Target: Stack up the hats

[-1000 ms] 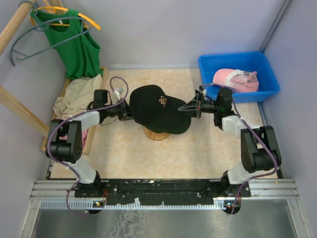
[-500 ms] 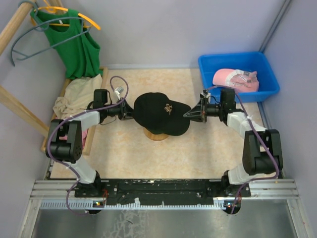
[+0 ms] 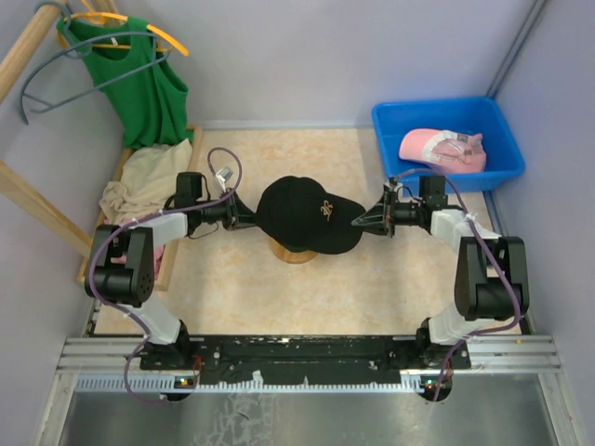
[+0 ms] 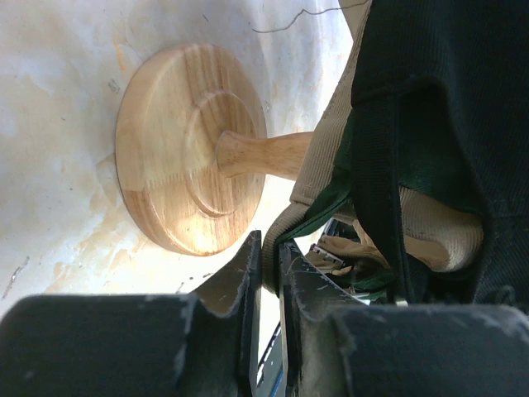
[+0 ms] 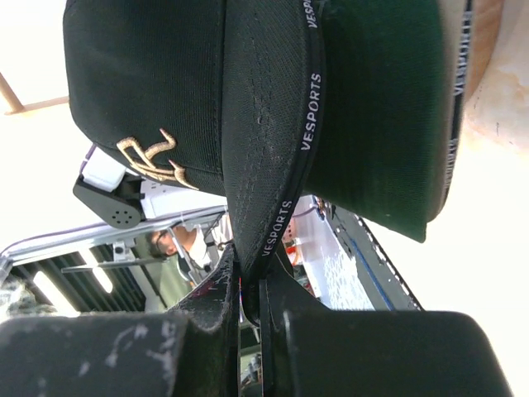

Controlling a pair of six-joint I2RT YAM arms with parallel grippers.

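Observation:
The black cap with a gold emblem [image 3: 307,214] sits on top of a wooden stand [image 3: 296,253], brim pointing right. In the left wrist view the tan cap [image 4: 326,157] and the dark green cap [image 4: 426,161] lie under the black cap [image 4: 463,66] on the stand [image 4: 186,157]. My left gripper [image 3: 244,219] [image 4: 269,244] is shut on the tan cap's rear edge. My right gripper [image 3: 365,221] [image 5: 250,269] is shut on the black cap's brim [image 5: 264,124], with the green brim [image 5: 380,107] beside it. The pink cap [image 3: 443,149] lies in the blue bin [image 3: 395,116].
A green sleeveless top [image 3: 139,88] hangs on a hanger at the back left. Cream and pink cloths [image 3: 139,181] lie in a wooden tray at the left. The blue bin stands at the back right, against the wall.
The black cap has moved right and come down over the stand. My right gripper drew right and nearer with the brim. My left gripper stayed in place.

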